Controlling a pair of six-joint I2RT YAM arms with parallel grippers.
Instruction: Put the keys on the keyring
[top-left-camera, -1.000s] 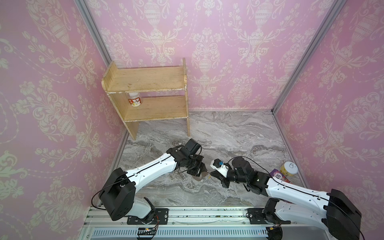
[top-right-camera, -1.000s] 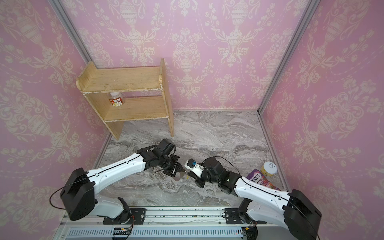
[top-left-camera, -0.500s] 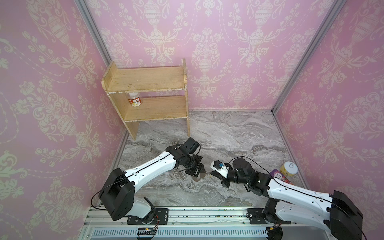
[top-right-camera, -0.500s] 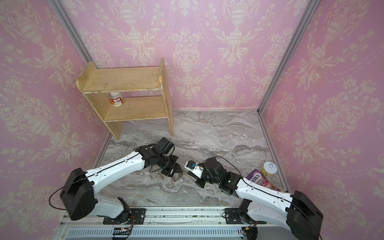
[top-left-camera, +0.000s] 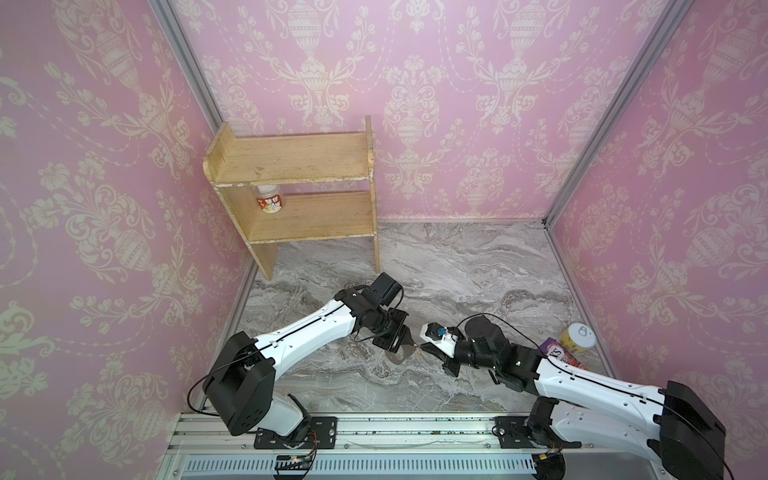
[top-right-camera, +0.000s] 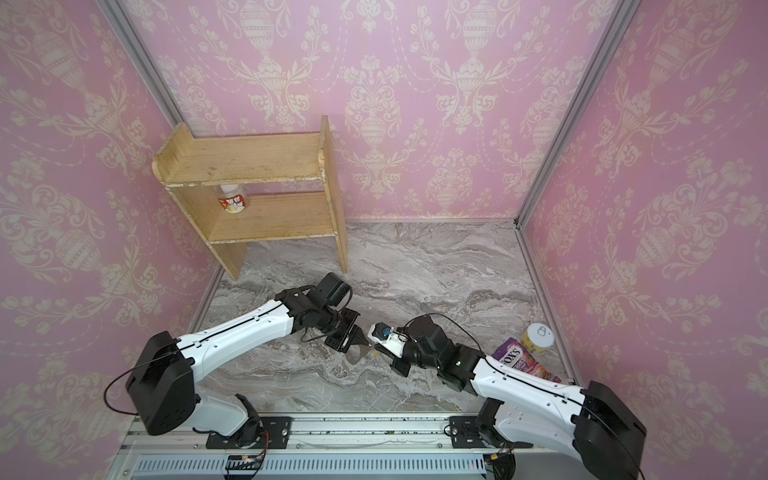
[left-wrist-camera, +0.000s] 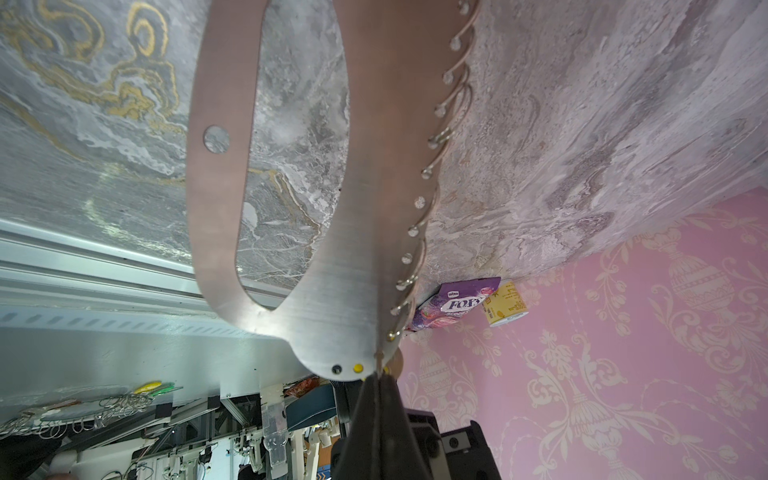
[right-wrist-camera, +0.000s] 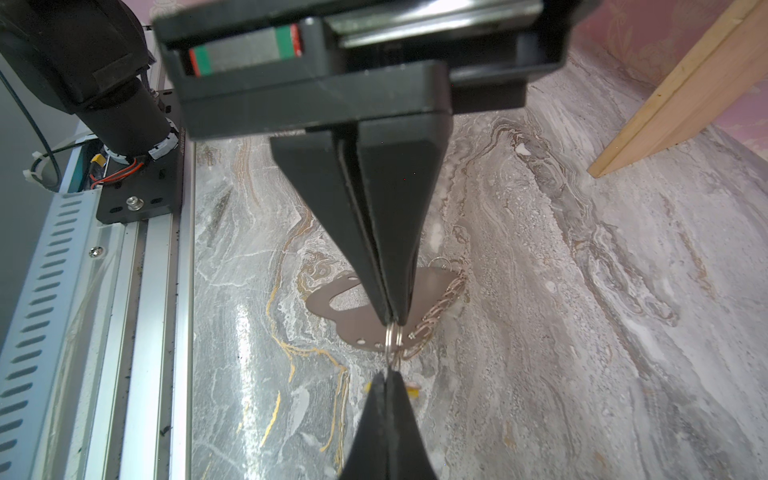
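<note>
A wooden shelf (top-left-camera: 291, 162) stands at the far left of a grey marble tabletop (top-left-camera: 457, 270), inside pink patterned walls. A small bottle (top-left-camera: 270, 201) sits on its lower board, with its white cap visible just below the front edge of the upper board. The characters on its red label are too small to read.

Nearer the front, the left tool (top-left-camera: 409, 343) reaches in from the left. Its black fingers (right-wrist-camera: 328, 208) are pressed together on a silver ring at one end of the keyring (top-left-camera: 398, 356). The keyring is a flat grey plate with an oval cut-out, and it hangs tilted from that pinch. Whether its low edge touches the tabletop cannot be told. In the left wrist view the frame cuts off one end of the plate. The row of small rings (left-wrist-camera: 432, 141) along its edge blurs toward that end.

The right tool (top-left-camera: 423, 345) meets it tip to tip from the right. Its fingers (right-wrist-camera: 374, 424) are pressed together too, pinching the keys (right-wrist-camera: 411, 388) right at that same ring. The silver key is almost wholly hidden between the fingers. Only two slivers of the yellow tag show behind the tip.

At the far right, the right arm partly covers a purple sweet bag (top-right-camera: 515, 357). White letters on it read "FOX'S", and the smaller print is illegible. Touching it, by the wall, stands a yellow can (top-right-camera: 538, 337) with a pull-tab lid. The print on its side is too small to read.
</note>
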